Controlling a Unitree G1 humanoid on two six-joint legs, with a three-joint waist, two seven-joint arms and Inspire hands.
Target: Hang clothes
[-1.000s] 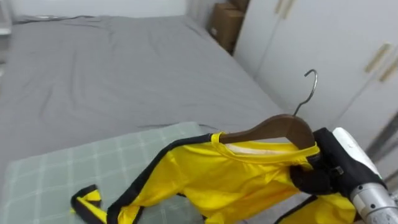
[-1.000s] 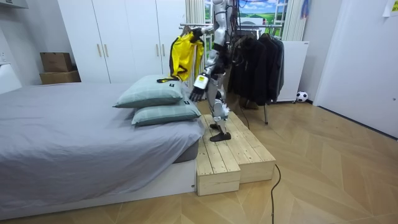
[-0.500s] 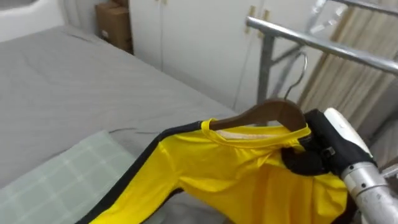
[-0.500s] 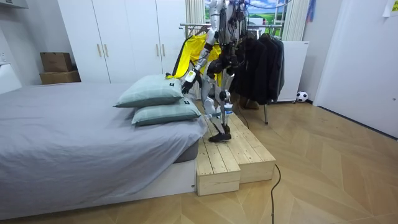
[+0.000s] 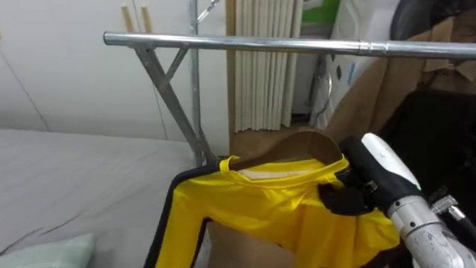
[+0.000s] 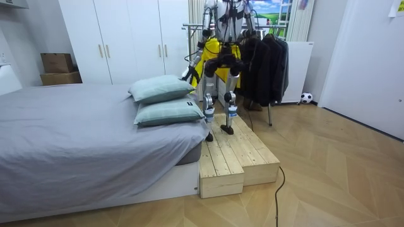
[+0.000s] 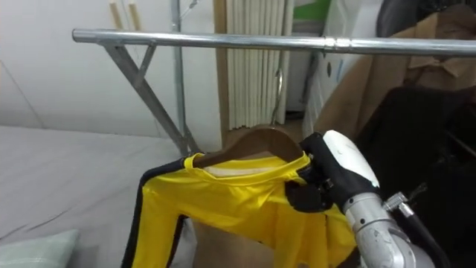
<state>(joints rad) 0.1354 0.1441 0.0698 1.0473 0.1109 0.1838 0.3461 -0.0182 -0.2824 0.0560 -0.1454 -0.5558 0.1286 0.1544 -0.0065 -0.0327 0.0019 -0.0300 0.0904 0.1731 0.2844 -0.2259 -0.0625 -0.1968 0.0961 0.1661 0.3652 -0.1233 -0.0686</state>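
A yellow garment [image 5: 282,212] with black trim hangs on a wooden hanger [image 5: 297,144]. My right hand [image 5: 349,199] is shut on the hanger's right end, where the cloth bunches. Hanger and garment sit a little below the metal clothes rail [image 5: 297,46], which runs across the top of the eye views. In the room view I stand on the wooden platform [image 6: 237,151] by the bed, facing the rack, with the yellow garment [image 6: 211,53] held before me. My left hand [image 6: 188,74] hangs at the room view's left, by the pillows.
Dark clothes [image 5: 439,119] and a brown garment [image 5: 372,97] hang at the rail's right part. The rack's slanted metal brace [image 5: 171,104] stands left of the hanger. The grey bed [image 5: 74,179] lies lower left, white wardrobe doors behind it.
I have turned from the bed towards the rack, so the whole view swung. The hanger with the yellow garment stays in my right hand and is now under the rail.
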